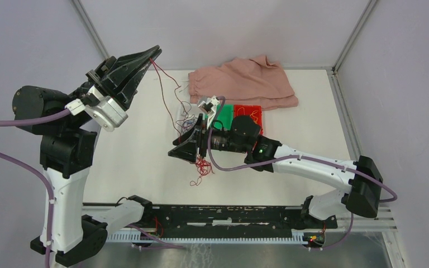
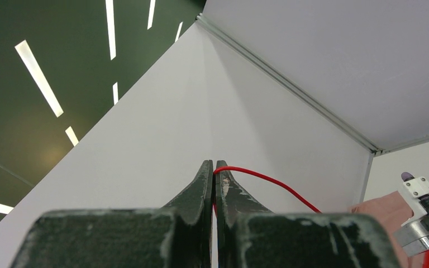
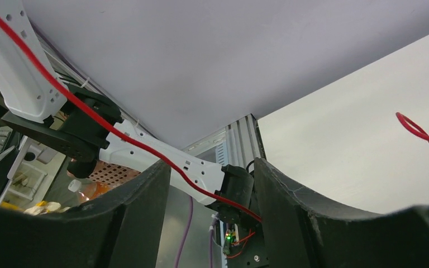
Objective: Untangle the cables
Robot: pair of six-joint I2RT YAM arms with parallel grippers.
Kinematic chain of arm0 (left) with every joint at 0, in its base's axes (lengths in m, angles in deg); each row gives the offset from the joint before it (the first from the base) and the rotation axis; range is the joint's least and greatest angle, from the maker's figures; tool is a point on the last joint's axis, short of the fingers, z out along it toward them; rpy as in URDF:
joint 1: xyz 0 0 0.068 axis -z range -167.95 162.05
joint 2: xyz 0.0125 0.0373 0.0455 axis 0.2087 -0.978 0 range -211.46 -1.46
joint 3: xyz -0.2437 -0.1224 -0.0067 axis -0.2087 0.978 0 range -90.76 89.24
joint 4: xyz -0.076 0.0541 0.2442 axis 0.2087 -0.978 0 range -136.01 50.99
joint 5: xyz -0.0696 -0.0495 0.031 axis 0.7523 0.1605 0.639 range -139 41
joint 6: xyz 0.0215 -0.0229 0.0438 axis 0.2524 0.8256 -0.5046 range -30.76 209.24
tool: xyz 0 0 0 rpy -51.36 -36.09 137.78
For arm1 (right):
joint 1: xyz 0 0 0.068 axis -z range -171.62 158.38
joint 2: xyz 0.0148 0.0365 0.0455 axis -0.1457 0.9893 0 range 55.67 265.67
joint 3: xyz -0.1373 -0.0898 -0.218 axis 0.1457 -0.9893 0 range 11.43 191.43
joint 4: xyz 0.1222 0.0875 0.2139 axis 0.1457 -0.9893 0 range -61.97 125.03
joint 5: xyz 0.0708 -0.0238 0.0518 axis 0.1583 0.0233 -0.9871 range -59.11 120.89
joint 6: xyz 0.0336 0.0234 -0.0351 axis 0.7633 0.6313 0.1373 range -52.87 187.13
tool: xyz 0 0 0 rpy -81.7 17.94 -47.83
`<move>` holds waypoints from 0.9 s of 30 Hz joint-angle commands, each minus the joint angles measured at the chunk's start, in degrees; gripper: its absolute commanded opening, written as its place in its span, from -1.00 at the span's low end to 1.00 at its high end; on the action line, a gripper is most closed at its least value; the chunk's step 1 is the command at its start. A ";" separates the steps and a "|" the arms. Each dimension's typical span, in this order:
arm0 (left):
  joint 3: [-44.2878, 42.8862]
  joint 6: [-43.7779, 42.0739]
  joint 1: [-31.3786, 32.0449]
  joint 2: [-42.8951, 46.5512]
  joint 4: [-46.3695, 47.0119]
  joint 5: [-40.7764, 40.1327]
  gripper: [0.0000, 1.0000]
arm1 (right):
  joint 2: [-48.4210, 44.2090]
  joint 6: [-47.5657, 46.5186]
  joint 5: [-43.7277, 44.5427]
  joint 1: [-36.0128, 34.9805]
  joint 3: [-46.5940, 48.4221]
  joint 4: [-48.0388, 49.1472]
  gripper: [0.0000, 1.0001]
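The left gripper [image 2: 213, 165] sat closest to its wrist camera, jaws pinched tight on the red cable [image 2: 268, 181], which it held raised over the far left of the table [image 1: 139, 162]. From there the cable slanted down to the knot [image 1: 188, 121] of dark purple-blue and red strands at mid-table. Just beside the knot was the right gripper [image 1: 181, 152], jaws apart and clamping nothing. More red loops [image 1: 202, 164] lay beneath it. The yellow cord lay apart in the red bin. The untangling looked well along: one cord lifted, another already freed.

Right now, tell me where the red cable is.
Top view: the red cable runs from the shut left gripper, upper left, down to beside the right gripper, centre.
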 commanded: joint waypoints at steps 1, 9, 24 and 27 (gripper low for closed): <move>-0.40 -1.05 -0.16 -0.32 3.03 0.86 -0.94 | -0.33 1.33 0.23 -0.12 0.22 3.53 0.22; -2.05 -0.62 -0.16 -2.18 5.41 0.43 -0.94 | 8.90 3.29 -1.88 -2.29 1.35 6.25 -0.06; -10.90 -0.79 -0.19 -5.58 9.42 -2.16 -0.94 | 18.22 1.39 5.28 -2.81 -6.47 7.47 -0.19; -14.40 -2.35 -0.17 -7.42 11.68 -4.63 -0.94 | 19.38 1.08 7.53 -2.74 -9.11 7.90 -0.21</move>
